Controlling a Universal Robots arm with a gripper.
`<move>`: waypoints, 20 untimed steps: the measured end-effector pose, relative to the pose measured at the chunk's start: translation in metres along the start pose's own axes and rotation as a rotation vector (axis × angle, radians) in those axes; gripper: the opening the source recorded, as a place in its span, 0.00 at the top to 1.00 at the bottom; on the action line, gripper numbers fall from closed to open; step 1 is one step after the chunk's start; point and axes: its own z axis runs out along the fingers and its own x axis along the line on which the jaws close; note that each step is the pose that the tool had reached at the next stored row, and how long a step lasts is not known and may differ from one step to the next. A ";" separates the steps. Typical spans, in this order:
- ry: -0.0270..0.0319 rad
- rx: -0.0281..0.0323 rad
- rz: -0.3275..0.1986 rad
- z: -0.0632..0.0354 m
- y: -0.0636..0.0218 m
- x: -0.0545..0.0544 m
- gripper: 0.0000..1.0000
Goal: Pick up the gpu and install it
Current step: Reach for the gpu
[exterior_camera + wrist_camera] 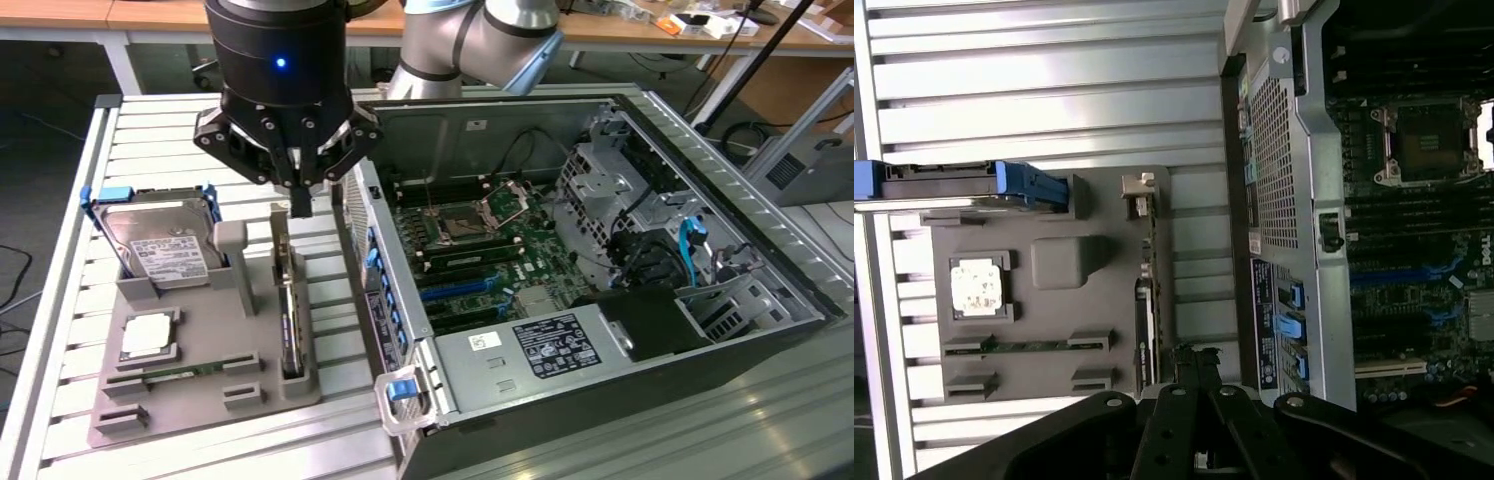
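right now your gripper (302, 203) hangs just over the edge-on gpu (288, 300), jaws closed tight, holding nothing.

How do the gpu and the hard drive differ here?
The gpu is dark; the hard drive is silver, white-labelled, blue-framed. They stand crosswise to each other: the exterior view sees the gpu edge-on, the hard drive face-on. The shut hand hangs above the gpu, not the hard drive. Both stand upright in the grey holder.
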 end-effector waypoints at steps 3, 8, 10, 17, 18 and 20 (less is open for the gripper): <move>-0.0001 0.0000 0.000 0.0000 -0.0015 0.005 0.89; -0.0002 0.0000 0.000 0.0000 -0.0033 0.013 0.89; -0.0001 0.0001 0.000 -0.0001 -0.0041 0.017 0.89; -0.0001 0.0002 0.000 0.0001 -0.0074 0.031 0.89; -0.0001 0.0003 0.000 0.0001 -0.0078 0.032 0.89; -0.0001 0.0003 0.000 0.0001 -0.0089 0.036 0.89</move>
